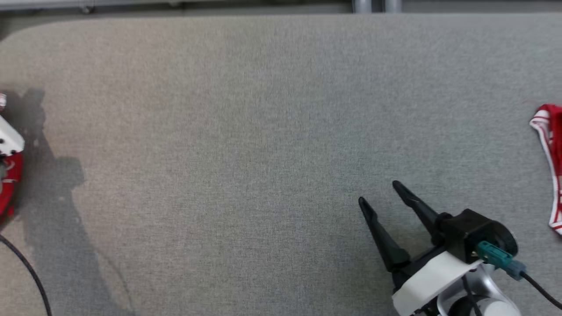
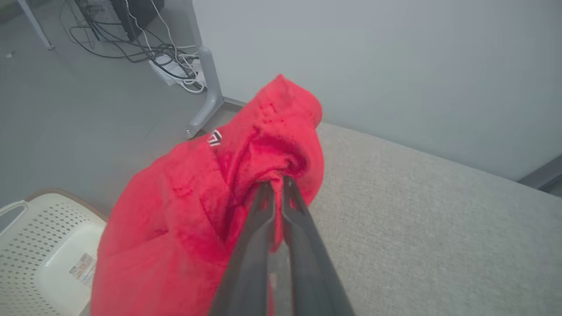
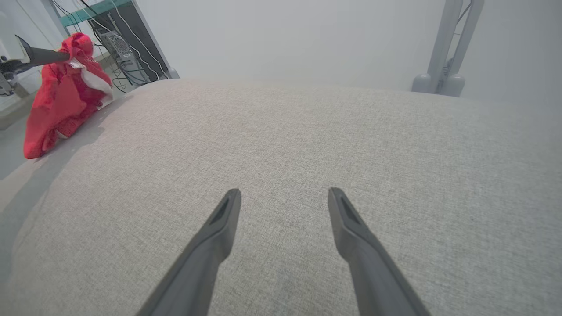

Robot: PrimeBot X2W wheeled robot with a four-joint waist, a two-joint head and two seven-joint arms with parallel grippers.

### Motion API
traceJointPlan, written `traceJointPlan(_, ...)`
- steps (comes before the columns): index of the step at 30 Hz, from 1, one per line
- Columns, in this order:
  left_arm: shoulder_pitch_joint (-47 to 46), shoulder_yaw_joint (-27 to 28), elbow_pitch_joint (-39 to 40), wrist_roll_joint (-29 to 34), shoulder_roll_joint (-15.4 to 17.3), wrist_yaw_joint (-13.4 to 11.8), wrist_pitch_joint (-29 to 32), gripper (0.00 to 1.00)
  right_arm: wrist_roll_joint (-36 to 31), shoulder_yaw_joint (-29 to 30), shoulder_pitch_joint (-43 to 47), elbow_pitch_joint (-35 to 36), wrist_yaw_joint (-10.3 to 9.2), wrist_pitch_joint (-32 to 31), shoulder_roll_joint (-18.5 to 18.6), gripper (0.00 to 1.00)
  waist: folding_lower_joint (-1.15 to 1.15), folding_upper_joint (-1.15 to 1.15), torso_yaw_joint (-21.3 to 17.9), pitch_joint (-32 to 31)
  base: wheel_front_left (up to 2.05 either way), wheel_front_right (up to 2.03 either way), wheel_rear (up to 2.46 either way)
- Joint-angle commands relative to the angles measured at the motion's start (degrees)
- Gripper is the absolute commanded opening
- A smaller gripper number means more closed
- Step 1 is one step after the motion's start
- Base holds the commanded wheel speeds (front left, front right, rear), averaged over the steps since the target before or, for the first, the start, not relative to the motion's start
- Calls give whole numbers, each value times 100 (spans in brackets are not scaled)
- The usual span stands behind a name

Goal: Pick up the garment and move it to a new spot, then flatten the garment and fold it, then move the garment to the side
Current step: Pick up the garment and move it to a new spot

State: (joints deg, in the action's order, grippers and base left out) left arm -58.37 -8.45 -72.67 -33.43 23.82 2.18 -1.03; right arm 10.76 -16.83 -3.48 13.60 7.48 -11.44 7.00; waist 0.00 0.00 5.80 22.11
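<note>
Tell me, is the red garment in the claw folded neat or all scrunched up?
Scrunched up. The red garment bunches in crumpled folds, pinched by the shut left claw, not laid flat.

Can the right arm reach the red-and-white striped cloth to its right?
Probably yes: the right end effector is open, only bare grey surface separates it from the striped cloth, though it points away.

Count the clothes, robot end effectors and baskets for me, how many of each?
Garments: 2, red garment and red-and-white striped garment.
End effectors: 2, left end effector and right end effector.
Baskets: 1, white basket.
Total: 5.
</note>
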Motion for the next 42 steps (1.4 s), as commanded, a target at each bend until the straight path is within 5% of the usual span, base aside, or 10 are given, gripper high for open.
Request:
traceJointPlan(1,-108,-32,-16,43,138,93,-102,0,96,-57,-68,-143,3,124,-47,100,0,0,-41,-355,0,0,0)
traceJointPlan(9,-662,-325,198,139,555,504,-229,0,359,-64,-88,-948,3,676,-260,100,0,0,-234,-1409,0,0,0)
traceJointPlan(16,-744,-827,1046,18,-64,530,-254,0,430,154,179,-1349,3,943,-360,100,0,0,-544,-2300,0,0,0)
traceJointPlan(26,-96,-1307,3372,-354,-782,515,167,0,334,309,295,-1266,3,968,-394,100,0,0,-1155,-2470,0,0,0)
traceJointPlan(35,1456,-1632,5471,-451,-917,-106,857,0,375,278,192,-1183,3,970,-396,100,0,0,-1921,-2167,0,0,0)
traceJointPlan(42,3209,-1736,5801,-705,-1080,-573,655,0,458,153,142,-1290,3,1019,-398,100,0,0,-2231,-1958,0,0,0)
